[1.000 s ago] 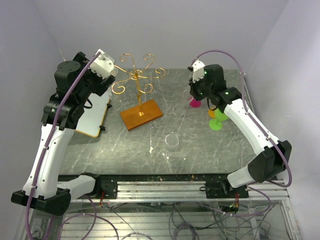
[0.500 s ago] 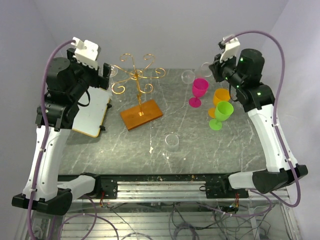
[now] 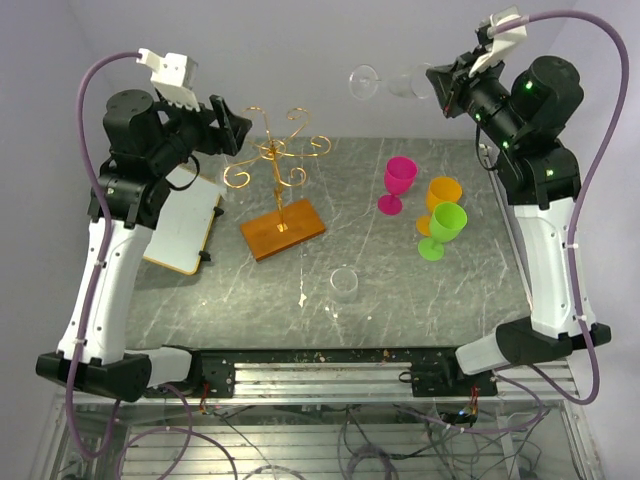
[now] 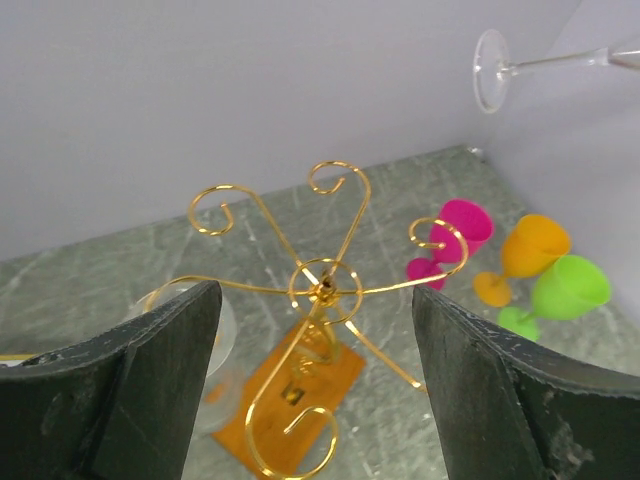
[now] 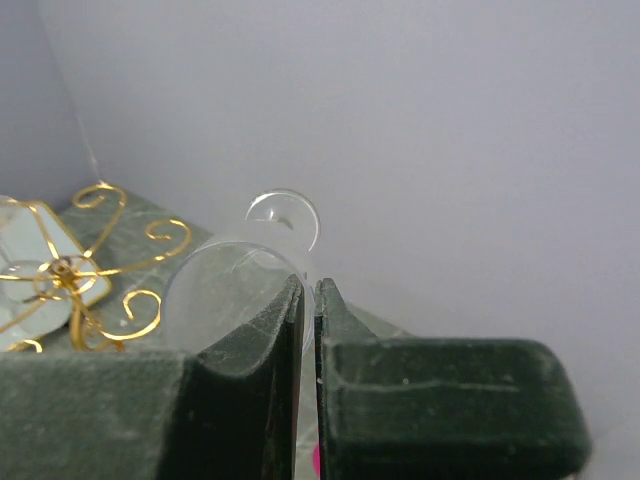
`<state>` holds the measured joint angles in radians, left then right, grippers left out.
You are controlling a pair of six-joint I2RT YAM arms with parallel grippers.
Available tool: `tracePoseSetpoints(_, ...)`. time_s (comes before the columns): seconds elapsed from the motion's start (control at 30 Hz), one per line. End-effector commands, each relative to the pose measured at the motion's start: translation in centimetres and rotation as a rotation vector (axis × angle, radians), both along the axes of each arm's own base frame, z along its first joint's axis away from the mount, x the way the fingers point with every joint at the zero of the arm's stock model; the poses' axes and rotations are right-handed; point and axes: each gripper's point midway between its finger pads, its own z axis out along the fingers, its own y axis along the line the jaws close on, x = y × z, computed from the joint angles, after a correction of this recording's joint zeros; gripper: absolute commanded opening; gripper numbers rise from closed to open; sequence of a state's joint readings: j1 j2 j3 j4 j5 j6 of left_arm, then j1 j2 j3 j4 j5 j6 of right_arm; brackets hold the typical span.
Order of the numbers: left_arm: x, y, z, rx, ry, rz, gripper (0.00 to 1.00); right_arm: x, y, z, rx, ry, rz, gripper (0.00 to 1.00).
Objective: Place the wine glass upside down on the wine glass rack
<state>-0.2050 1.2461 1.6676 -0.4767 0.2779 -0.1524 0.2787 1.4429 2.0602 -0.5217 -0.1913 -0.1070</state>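
The gold wire wine glass rack [image 3: 276, 153] stands on its orange-brown wooden base [image 3: 283, 229] at the table's back left. My right gripper [image 3: 440, 90] is raised high at the back right, shut on the rim of a clear wine glass [image 3: 392, 82] that lies sideways, its foot [image 3: 363, 82] pointing left. In the right wrist view the bowl [image 5: 225, 290] sits pinched at the jaws. My left gripper [image 3: 232, 128] is open and empty, just left of the rack's top; its wrist view looks down on the scroll arms [image 4: 322, 286].
A pink [image 3: 398, 183], an orange [image 3: 441, 198] and a green [image 3: 443, 227] goblet stand at the right. A clear tumbler [image 3: 344, 283] stands at centre front. A white rounded board [image 3: 185, 225] lies at the left.
My right arm has risen and lifted the clear wine glass off the table, turning it sideways. My left gripper has moved right, closer to the rack's top.
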Motion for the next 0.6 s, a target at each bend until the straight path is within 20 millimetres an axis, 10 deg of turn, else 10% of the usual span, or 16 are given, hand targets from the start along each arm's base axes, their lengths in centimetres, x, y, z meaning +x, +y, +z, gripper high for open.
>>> tracePoseSetpoints(0.0,0.3,-1.9,2.9,-0.165,-0.014,-0.079,0.86,-1.0,2.3,3.0,0.084,-0.044,0.128,0.0)
tracePoseSetpoints(0.57,2.5,-8.1,1.4,-0.361,0.114,-0.283,0.78,-3.0,8.9,3.3,0.172,0.016,0.47,0.0)
